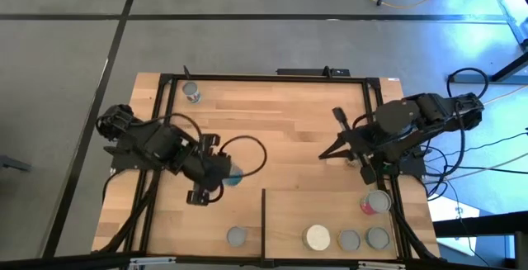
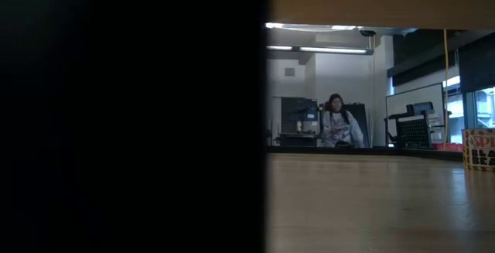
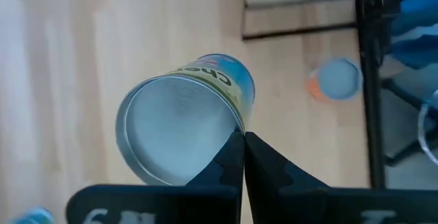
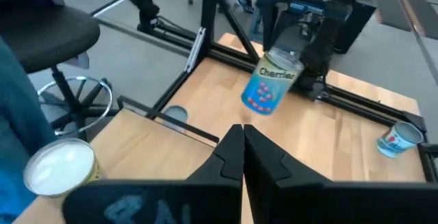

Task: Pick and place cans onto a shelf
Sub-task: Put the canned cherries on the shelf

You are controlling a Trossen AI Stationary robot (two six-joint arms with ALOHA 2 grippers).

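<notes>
My left gripper (image 1: pixel 223 174) is shut on a blue-labelled can (image 1: pixel 234 173) above the tabletop's left half; the left wrist view shows the can's silver end (image 3: pixel 178 131). My right gripper (image 1: pixel 322 156) is shut and empty above the table's middle right, pointing toward the table's left edge. The shelf (image 1: pixel 297 208) is the light-wood panel at the near right, edged by a black strip. A whitish-topped can (image 1: pixel 318 238), two grey-topped cans (image 1: pixel 349 239) and a red-pink-labelled can (image 1: pixel 375 202) stand on it. My left gripper pinches the can at the rim of its silver end (image 3: pixel 236 125), the two fingertips (image 3: pixel 231 157) almost together. The right wrist view shows the can (image 4: pixel 272 83) lifted clear of the table, tilted, hanging below the fingers.
One can (image 1: pixel 237 236) stands on the tabletop just left of the shelf's black strip (image 1: pixel 264 220). Another can (image 1: pixel 191 93) is at the far left corner. A black frame (image 1: pixel 247 77) runs around the table. In the low view a person (image 2: pixel 338 121) sits in the room behind.
</notes>
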